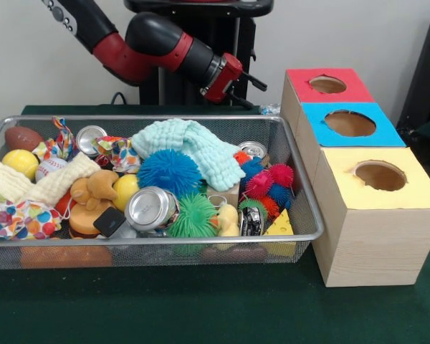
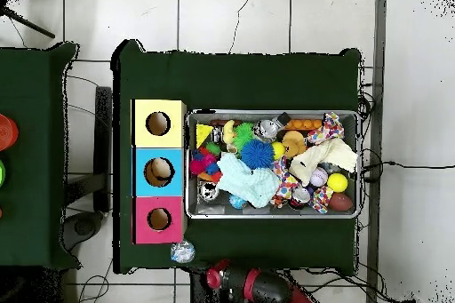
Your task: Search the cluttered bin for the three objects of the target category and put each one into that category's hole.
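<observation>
the gripper (image 1: 252,92) hangs behind the bin (image 1: 304,208); it's open and empty; sorting looks barely started, clutter remains.

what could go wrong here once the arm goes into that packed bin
Things are heaped and overlapping in the wire bin: the mint cloth drapes over a can and spiky balls, so a grasp may drag neighbours along or miss what is buried.

The crushed can lies tilted on other things and could slip or roll when touched.

The gripper sits behind the bin, so reaching the heap means clearing the bin's rim.
</observation>
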You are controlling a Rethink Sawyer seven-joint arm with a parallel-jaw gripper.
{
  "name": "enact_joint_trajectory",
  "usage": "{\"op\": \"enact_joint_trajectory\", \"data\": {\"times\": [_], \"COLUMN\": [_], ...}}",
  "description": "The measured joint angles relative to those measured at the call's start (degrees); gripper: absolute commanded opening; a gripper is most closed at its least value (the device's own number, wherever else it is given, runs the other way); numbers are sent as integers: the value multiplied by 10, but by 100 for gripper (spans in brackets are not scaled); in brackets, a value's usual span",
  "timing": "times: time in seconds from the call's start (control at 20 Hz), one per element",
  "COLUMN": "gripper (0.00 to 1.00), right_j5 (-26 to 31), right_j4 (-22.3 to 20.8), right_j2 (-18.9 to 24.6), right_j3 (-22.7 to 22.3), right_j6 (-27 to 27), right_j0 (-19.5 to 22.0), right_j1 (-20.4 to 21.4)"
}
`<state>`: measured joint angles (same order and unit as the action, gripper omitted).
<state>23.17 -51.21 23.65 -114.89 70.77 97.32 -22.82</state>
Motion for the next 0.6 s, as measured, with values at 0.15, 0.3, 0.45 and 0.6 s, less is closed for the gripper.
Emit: {"op": "enact_joint_trajectory", "data": {"times": [0.15, 0.3, 0.45, 0.6], "gripper": [100, 100, 100, 100], "right_j5": [-17, -44, -83, -130], "right_j4": [6, 19, 34, 43], "right_j2": [-2, -2, 2, 12], "right_j3": [-1, -1, -1, 0], "right_j6": [0, 0, 0, 0], "right_j0": [4, 8, 22, 42], "right_j1": [-3, -10, -21, -35]}}
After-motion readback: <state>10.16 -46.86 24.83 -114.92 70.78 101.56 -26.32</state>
